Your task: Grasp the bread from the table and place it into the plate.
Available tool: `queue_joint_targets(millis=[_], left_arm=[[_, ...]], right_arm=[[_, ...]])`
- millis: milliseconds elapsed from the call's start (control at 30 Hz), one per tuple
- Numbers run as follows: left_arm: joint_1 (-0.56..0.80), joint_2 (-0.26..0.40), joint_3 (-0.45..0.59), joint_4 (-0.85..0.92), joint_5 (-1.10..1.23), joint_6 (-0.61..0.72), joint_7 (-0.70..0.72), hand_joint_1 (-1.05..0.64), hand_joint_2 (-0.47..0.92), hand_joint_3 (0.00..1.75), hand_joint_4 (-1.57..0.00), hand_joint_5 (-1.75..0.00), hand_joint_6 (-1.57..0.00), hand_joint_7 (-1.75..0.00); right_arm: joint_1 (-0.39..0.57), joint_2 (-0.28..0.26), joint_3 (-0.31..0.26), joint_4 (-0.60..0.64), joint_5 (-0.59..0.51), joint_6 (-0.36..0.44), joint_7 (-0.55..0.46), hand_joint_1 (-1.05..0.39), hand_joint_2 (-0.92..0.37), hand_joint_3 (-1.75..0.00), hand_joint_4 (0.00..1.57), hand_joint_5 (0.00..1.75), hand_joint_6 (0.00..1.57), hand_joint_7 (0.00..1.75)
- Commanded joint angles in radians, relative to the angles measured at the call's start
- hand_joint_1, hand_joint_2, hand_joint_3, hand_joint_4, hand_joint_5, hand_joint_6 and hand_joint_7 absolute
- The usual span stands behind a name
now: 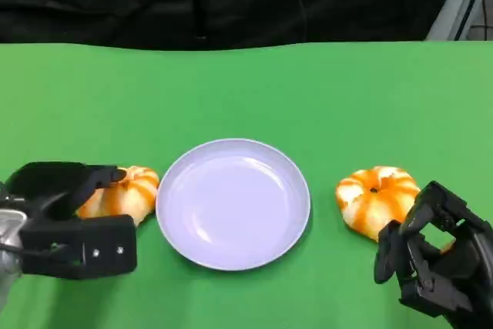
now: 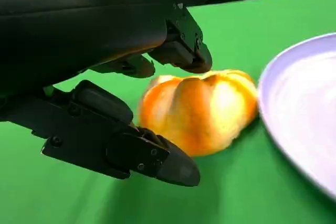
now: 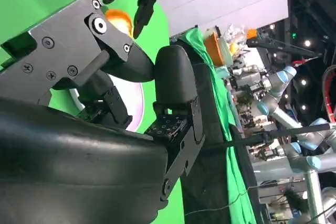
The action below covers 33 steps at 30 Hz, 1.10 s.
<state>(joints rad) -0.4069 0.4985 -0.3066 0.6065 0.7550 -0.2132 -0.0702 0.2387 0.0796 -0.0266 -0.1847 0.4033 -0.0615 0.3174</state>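
Green counter carries a plate. Left of the plate, the left hand spreads around one bread; right of it, the right hand sits curled beside another bread.

A green table carries a white plate at its middle, with one orange-striped bread just left and another bread near its right.

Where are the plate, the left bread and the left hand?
plate [image 1: 181,225]: head view, bare near-left rim.
left bread [image 2: 202,111]: left wrist view, middle of its ridged top.
left hand [image 1: 65,217]: head view, middle of the hand.
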Motion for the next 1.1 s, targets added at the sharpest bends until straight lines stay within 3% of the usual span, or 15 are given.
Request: queue_joint_targets(millis=[33, 767, 1000, 1100], left_arm=[[-0.051, -0.003, -0.021, 0.076, -0.016, 0.000, 0.019, -0.71, 0.92, 0.01, -0.40, -0.01, -0.46, 0.00], [-0.140, -0.086, -0.133, 0.293, 0.001, 0.017, 0.206, -0.64, 0.92, 0.05, -0.47, -0.02, -0.53, -0.02], [-0.114, -0.125, -0.134, 0.360, -0.006, 0.025, 0.402, -0.38, 0.90, 0.01, -0.61, -0.04, -0.65, -0.03], [-0.103, -0.138, -0.123, 0.396, -0.024, -0.001, 0.481, -0.20, 0.91, 0.00, -0.81, -0.08, -0.76, -0.05]], right_arm=[[0.001, -0.006, -0.005, -0.004, 0.000, -0.016, -0.002, -0.14, -0.44, -1.33, 0.88, 1.75, 0.71, 1.63], [0.000, -0.009, -0.008, 0.006, 0.012, -0.020, 0.008, -0.15, -0.43, -1.33, 0.88, 1.75, 0.70, 1.63], [0.010, -0.009, -0.005, -0.005, 0.004, -0.020, 0.000, -0.15, -0.43, -1.31, 0.87, 1.75, 0.70, 1.64], [0.010, -0.008, -0.004, -0.005, 0.003, -0.024, 0.000, -0.15, -0.43, -1.31, 0.87, 1.75, 0.70, 1.64]])
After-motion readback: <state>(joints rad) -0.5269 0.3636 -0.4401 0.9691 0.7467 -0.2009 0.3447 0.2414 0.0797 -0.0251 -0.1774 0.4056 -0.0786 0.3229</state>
